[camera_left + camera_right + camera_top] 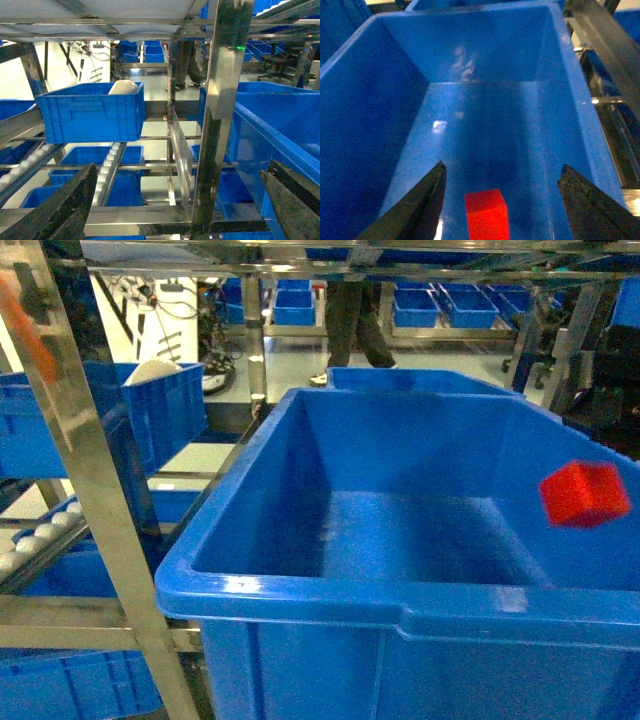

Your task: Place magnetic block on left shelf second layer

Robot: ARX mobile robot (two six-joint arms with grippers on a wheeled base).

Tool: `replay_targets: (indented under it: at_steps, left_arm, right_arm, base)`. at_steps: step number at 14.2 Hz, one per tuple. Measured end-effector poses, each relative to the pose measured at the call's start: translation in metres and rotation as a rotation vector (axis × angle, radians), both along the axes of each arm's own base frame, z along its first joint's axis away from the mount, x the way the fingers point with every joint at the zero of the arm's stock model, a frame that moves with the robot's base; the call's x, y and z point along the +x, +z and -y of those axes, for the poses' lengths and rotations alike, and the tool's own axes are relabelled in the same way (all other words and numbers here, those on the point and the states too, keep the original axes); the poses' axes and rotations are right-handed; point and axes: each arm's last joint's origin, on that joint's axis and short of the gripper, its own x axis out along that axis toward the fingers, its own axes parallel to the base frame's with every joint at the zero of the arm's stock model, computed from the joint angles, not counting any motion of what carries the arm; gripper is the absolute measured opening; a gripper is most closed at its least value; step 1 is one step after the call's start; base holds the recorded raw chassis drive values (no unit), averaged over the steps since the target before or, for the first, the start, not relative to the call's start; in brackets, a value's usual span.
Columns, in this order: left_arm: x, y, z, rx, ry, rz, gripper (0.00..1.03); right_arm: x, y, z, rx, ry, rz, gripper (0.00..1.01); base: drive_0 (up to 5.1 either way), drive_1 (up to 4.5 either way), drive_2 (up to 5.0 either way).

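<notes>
From my right wrist I look straight down into the large blue crate [485, 115], and my right hand [502, 200] is spread wide, its two dark fingers [420, 205] well apart with the red magnetic block [487, 216] between them, touching neither. The head view shows what the wrist cannot: the block [585, 494] is blurred against the crate's right inner wall, above the crate floor, with my dark right hand visible just above it; whether it rests on anything I cannot tell. The crate's thick rim [300, 600] runs across the front, and its inside has wide open room to the left of the block. My left wrist sees none of that: my left hand [175, 200] is open too, empty, facing a steel post [220, 115] of the rack, with a smaller blue crate [90, 112] on roller rails [107, 170] to the left.
</notes>
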Motion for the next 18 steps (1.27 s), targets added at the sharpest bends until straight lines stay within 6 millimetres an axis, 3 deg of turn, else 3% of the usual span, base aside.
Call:
replay_targets:
  at_steps: [3, 5, 8, 10, 11, 12, 14, 18]
  left_arm:
    - [0.000, 0.000, 0.000, 0.000, 0.000, 0.000, 0.98]
    - [0.000, 0.000, 0.000, 0.000, 0.000, 0.000, 0.98]
    - [0.000, 0.000, 0.000, 0.000, 0.000, 0.000, 0.98]
    - [0.000, 0.000, 0.000, 0.000, 0.000, 0.000, 0.98]
    - [0.000, 0.000, 0.000, 0.000, 0.000, 0.000, 0.98]
    - [0.000, 0.000, 0.000, 0.000, 0.000, 0.000, 0.98]
    - [0.000, 0.000, 0.000, 0.000, -0.001, 0.000, 0.98]
    - [0.000, 0.000, 0.000, 0.000, -0.001, 0.000, 0.98]
  right_arm:
    - [-0.032, 0.010, 0.012, -0.038, -0.010, 0.050, 0.99]
    - [-0.063, 0.030, 0.027, -0.037, -0.051, 0.037, 0.98]
    - [-0.126, 0.079, 0.051, -0.013, -0.103, 0.134, 0.98]
    - [-0.134, 0.081, 0.048, 0.032, -0.039, 0.097, 0.98]
    - [-0.129, 0.077, 0.048, 0.017, -0.044, 0.212, 0.94]
    - [-0.138, 0.065, 0.056, -0.040, -0.065, 0.398, 0.81]
    - [-0.151, 0.040, 0.059, -0.102, -0.085, 0.569, 0.55]
    - [-0.166, -0.001, 0.059, -0.126, -0.076, 0.555, 0.03]
  base:
    - [0.0, 0.00, 0.0]
    - [0.0, 0.00, 0.0]
    - [0.0, 0.00, 0.0]
    - [0.0, 0.00, 0.0]
    - [0.0, 0.00, 0.0]
    - [0.0, 0.00, 0.0]
    - [0.0, 0.00, 0.0]
    - [0.0, 0.00, 0.0]
